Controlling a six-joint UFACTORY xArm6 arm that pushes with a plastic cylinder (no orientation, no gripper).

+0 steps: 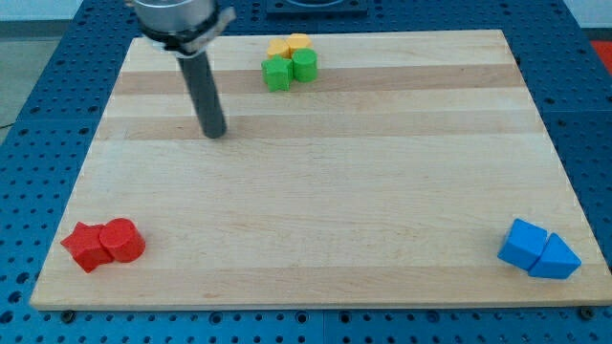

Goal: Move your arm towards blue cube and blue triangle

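The blue cube [523, 245] and the blue triangle [556, 258] sit touching each other at the view's bottom right corner of the wooden board [316, 182]. My tip [215, 134] rests on the board in the view's upper left part, far from both blue blocks, which lie well to its right and below it. The rod rises from the tip toward the view's top left.
A green star-like block [277, 74] and a green cylinder [304, 65] sit near the view's top centre, with two yellow blocks [290, 45] just behind them. A red star-like block [86, 247] and a red cylinder [122, 240] sit at the bottom left.
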